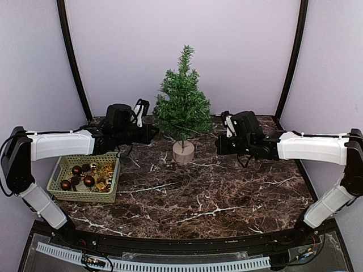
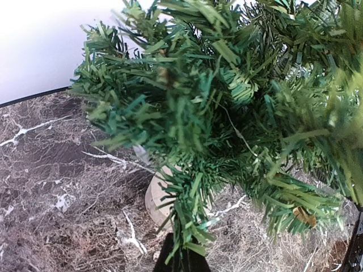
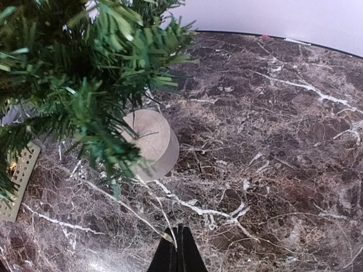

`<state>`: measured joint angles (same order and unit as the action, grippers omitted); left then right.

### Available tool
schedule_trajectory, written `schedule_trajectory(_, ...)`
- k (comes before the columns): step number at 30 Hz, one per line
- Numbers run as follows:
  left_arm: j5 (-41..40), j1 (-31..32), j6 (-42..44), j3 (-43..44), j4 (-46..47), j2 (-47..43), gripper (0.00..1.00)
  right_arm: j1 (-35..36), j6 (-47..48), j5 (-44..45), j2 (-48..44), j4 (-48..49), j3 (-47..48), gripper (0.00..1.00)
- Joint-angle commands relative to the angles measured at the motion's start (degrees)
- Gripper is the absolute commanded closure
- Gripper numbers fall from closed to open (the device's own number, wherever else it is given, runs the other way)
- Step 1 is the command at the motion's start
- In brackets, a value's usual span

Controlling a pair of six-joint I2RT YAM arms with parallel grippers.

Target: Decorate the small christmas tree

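The small christmas tree (image 1: 182,102) stands on its pale wooden stump base (image 1: 183,152) at the back middle of the table. My left gripper (image 1: 151,134) is at its left side. In the left wrist view my left gripper (image 2: 181,258) is shut on the tip of a low green branch (image 2: 190,215). My right gripper (image 1: 219,145) is level with the tree's lower right side, a little apart from it. In the right wrist view my right gripper (image 3: 178,255) is shut on a thin thread (image 3: 148,201) that runs up towards the tree (image 3: 74,85). A small gold piece (image 2: 306,215) sits among the branches.
A green perforated basket (image 1: 57,180) with dark red and gold ornaments (image 1: 89,175) stands at the left; its corner shows in the right wrist view (image 3: 20,175). The marble table (image 1: 215,198) is bounded by purple walls and black poles at the back.
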<state>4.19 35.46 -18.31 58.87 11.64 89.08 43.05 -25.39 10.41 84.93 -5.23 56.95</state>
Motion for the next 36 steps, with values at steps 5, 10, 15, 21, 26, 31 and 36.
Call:
schedule_trajectory(5,2.05,-2.15,4.66,3.87,5.19,2.03,0.92,-0.33,-2.93,-5.05,4.28,7.27,-0.49,1.00)
schedule_trajectory(10,-0.89,-2.20,6.16,1.89,4.49,-1.62,0.48,-0.16,-3.64,-7.13,5.46,9.19,-0.38,1.00)
schedule_trajectory(15,-8.41,-0.13,5.84,-1.53,-0.45,-8.08,0.27,0.02,-3.79,-7.80,6.18,9.87,-0.11,1.00)
schedule_trajectory(21,-10.80,8.31,-0.56,-3.76,-0.94,-11.62,0.13,0.24,-3.99,-7.90,7.13,10.08,0.48,1.00)
schedule_trajectory(26,-7.38,11.87,-7.08,-1.53,1.40,-7.38,0.03,0.54,-3.97,-7.87,7.17,9.94,0.82,1.00)
schedule_trajectory(31,-5.88,12.53,-9.75,1.83,2.41,-1.06,0.01,0.76,-3.95,-7.32,6.58,9.56,0.49,1.00)
schedule_trajectory(36,-4.76,12.56,-10.19,4.43,4.07,2.90,0.01,0.94,-3.88,-6.86,5.89,9.38,-0.12,1.00)
